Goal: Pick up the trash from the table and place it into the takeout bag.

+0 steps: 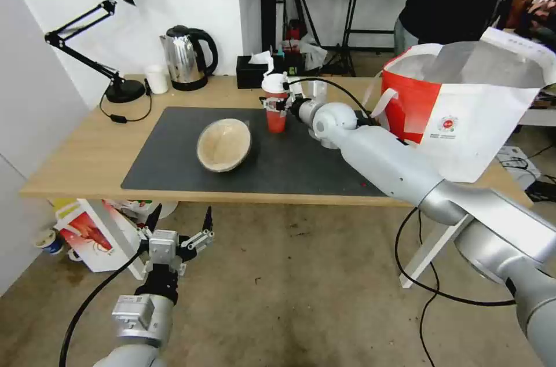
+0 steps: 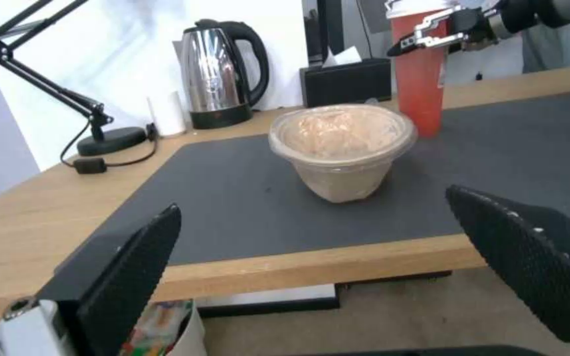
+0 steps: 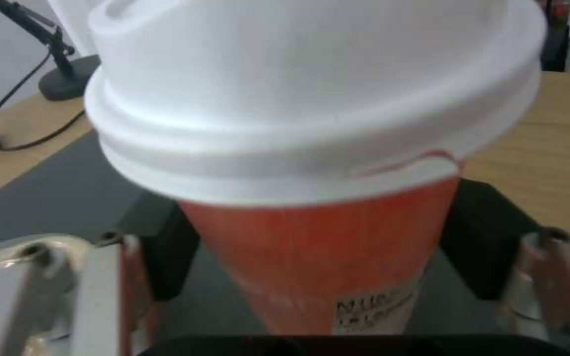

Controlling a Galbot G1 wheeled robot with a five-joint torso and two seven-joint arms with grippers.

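Observation:
On the dark mat of the table (image 1: 75, 164) stands a red cup (image 1: 276, 115) with a white lid, part of the trash. My right gripper (image 1: 277, 104) reaches in from the right and is shut on the red cup (image 3: 318, 247), its black pads (image 3: 163, 252) pressed to both sides just below the lid. Left of the cup, the shallow beige bowl (image 1: 224, 145) stands upright on the mat. My left gripper (image 1: 179, 223) hangs open below the table's front edge, facing the bowl (image 2: 342, 148). The takeout bag (image 1: 463, 101) stands open at the table's right end.
A steel kettle (image 1: 186, 57), a black tissue box (image 1: 252, 72), a small white cup (image 1: 156, 79) and a black desk lamp (image 1: 110, 25) line the back edge. A smaller bag (image 1: 87, 234) sits on the floor under the table's left end. A person stands behind the takeout bag.

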